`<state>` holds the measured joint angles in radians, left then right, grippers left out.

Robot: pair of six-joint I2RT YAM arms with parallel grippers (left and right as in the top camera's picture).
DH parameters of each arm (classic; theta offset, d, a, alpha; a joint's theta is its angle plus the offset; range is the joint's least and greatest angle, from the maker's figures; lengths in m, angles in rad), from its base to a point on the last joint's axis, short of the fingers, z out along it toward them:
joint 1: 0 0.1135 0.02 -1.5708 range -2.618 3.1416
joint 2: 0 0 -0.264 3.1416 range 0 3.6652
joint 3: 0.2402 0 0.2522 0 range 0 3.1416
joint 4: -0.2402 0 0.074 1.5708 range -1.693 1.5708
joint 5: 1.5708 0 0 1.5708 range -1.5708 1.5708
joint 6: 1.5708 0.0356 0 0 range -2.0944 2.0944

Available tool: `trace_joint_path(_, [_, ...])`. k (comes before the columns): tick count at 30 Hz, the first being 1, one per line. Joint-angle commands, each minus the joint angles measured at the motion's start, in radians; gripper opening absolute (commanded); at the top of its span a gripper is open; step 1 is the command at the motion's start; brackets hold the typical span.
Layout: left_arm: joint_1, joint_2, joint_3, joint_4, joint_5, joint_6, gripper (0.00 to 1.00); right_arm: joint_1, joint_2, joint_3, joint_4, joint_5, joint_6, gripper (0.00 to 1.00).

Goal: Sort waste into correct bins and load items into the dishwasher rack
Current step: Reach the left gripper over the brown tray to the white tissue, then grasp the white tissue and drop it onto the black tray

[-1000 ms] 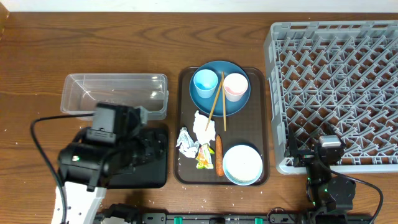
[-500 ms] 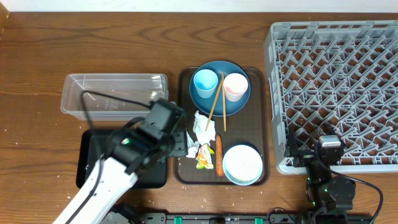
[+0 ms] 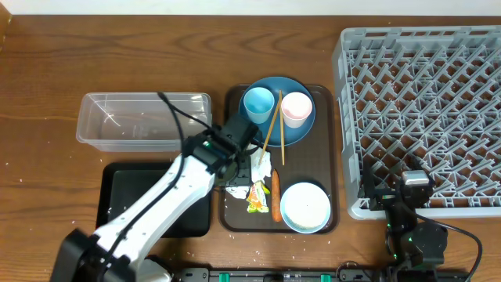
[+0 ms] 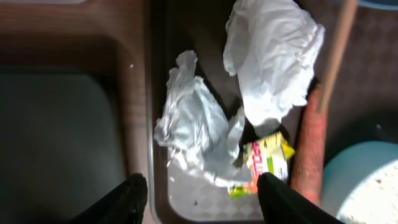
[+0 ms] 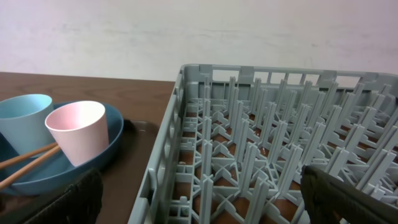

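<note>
My left gripper hangs open just above two crumpled white paper scraps, touching nothing. A yellow-green wrapper and the orange carrot lie to their right. From overhead the left gripper is over the brown tray's left half. The blue plate holds a light-blue cup, a pink cup and two chopsticks. The pale bowl sits at the tray's front. My right gripper stands open and empty at the front left corner of the grey rack.
The clear tub lies left of the brown serving tray, and the black tray is in front of the tub. The left arm stretches diagonally over the black tray. Rice grains are scattered on the table front.
The left arm has swung right from above the black tray to over the paper scraps on the brown tray, and its jaws have widened. The right arm has not moved.
</note>
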<state>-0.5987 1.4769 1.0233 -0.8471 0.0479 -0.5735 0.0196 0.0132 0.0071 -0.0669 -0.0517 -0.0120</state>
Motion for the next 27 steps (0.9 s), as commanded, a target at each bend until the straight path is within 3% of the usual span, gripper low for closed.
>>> trace_joint_path(1, [-0.003,0.056,-0.007,0.024,-0.019,-0.008,0.6,-0.003,0.0,-0.002,-0.004,-0.001,-0.004,0.99])
trace_joint_path(15, [-0.003,0.221,-0.008,0.079,-0.019,-0.008,0.59,-0.003,0.0,-0.002,-0.004,-0.001,-0.004,0.99])
trace_joint_path(23, [-0.003,0.225,-0.008,0.079,-0.019,-0.008,0.34,-0.003,0.0,-0.002,-0.004,-0.001,-0.004,0.99])
trace_joint_path(27, [-0.003,0.18,-0.004,0.069,-0.019,-0.008,0.27,-0.003,0.0,-0.002,-0.004,-0.001,-0.004,0.99])
